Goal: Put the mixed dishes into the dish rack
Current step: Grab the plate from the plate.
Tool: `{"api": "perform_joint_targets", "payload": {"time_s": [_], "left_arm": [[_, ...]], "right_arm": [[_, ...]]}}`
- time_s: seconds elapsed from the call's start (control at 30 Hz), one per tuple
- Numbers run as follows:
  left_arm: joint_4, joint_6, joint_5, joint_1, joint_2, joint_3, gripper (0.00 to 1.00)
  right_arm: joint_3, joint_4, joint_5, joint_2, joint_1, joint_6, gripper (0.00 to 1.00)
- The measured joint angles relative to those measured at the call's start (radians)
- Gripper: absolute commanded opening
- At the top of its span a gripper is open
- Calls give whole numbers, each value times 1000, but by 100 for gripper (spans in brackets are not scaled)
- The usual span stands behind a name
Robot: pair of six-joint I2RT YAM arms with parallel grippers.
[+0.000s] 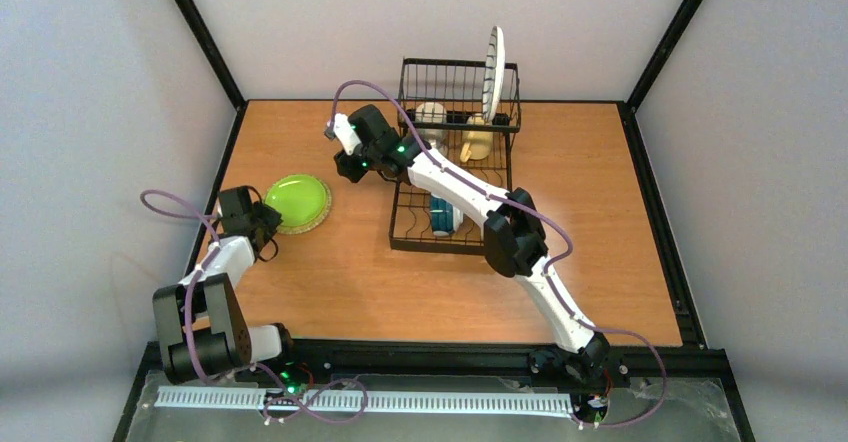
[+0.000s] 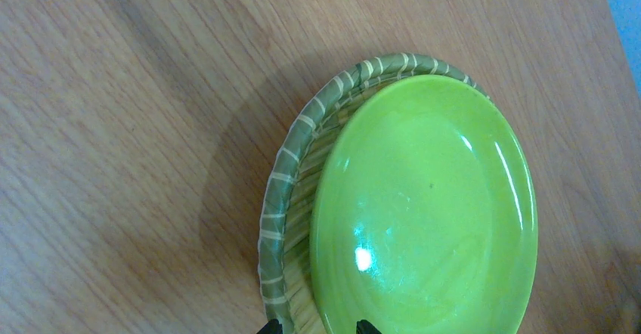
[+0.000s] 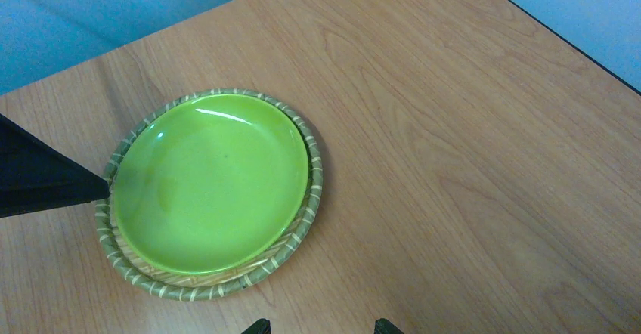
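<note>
At the left side of the counter (image 3: 453, 160), the lime-green plate (image 2: 423, 213) lies on the tan plate (image 2: 291, 168), apart from the dish rack (image 1: 440, 248). My left fingers (image 2: 272, 329) straddle both rims, though I cannot tell if they pinch. My right fingers (image 3: 259, 328) hang spread and empty above the counter near the plates.

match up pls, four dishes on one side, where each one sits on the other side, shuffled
Things:
1. lime-green plate
2. striped plate
3. teal-and-white cup
4. yellow mug

Places:
A. near end of the dish rack
B. stacked on the tan plate, on the table left of the rack
C. standing on edge at the rack's far end, rising above it
D. far half of the rack, beside the cream mug

Pairs: 1-B, 2-C, 3-A, 4-D
</note>
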Motion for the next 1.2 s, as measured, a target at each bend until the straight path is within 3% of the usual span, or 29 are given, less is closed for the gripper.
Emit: {"api": "perform_joint_targets", "payload": {"time_s": [1.2], "left_arm": [[30, -23, 27, 0, -11, -16, 54]], "right_arm": [[10, 3, 0, 16, 0, 0, 79]]}}
